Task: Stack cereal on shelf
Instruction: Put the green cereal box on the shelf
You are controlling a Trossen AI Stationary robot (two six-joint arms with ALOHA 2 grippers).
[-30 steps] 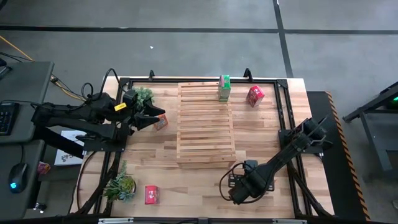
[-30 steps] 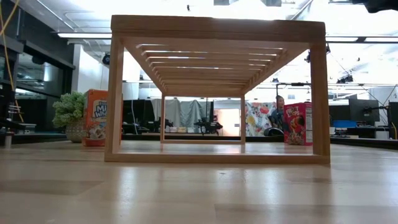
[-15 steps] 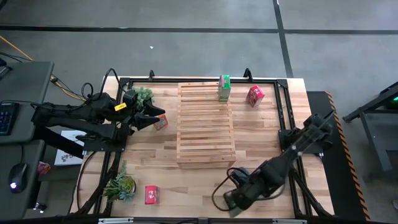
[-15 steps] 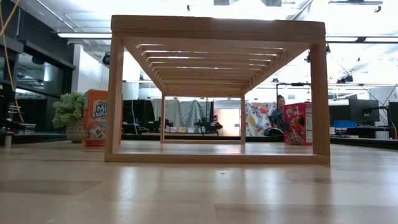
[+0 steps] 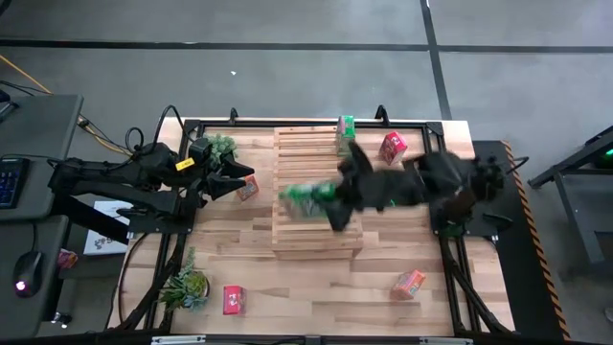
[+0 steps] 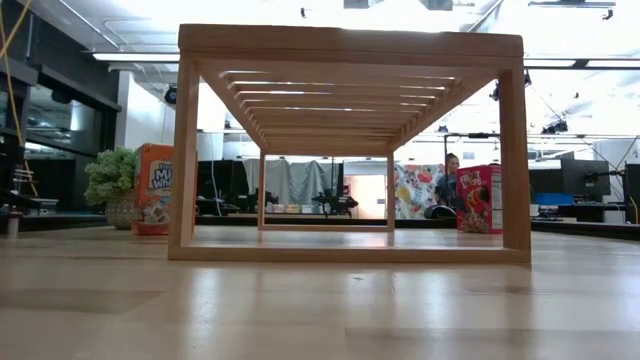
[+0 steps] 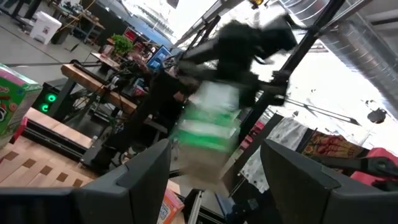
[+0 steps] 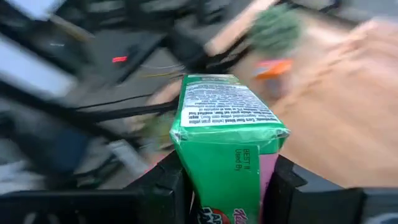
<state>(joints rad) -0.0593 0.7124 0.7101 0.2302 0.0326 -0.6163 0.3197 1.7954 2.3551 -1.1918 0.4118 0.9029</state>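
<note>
My right gripper (image 5: pixel 330 197) hangs over the middle of the pale slatted shelf (image 5: pixel 316 225), shut on a green cereal box (image 5: pixel 305 196), also seen close up as the green box (image 8: pixel 225 134). Another green box (image 5: pixel 345 134) stands on the shelf's far end. A red box (image 5: pixel 393 147) stands at the far right, a second red box (image 5: pixel 232 300) at the near left, and an orange box (image 5: pixel 409 283) lies at the near right. My left gripper (image 5: pixel 241 182) waits open left of the shelf, above another orange box (image 5: pixel 249 190). My right gripper pinches the green box by two opposite sides (image 8: pixel 186 171) between its two fingers (image 8: pixel 163 190), at the end nearest the wrist. It comes from the table's right, slanting down. The box sticks out ahead of the fingers toward the table's left, lifted clear above the shelf.
Two small potted plants stand on the left side, one far (image 5: pixel 220 149) and one near (image 5: pixel 187 286). The table's black frame (image 5: pixel 192 125) runs round its edges. In the low view the shelf (image 6: pixel 350 45) fills the middle, and a person (image 6: pixel 447 182) sits in the room behind.
My right gripper has risen from the table's near edge right of the shelf, lifting the green box clear. It has swung up and toward the far left over the shelf's middle, rolling as it went. The orange box at the near right now shows.
</note>
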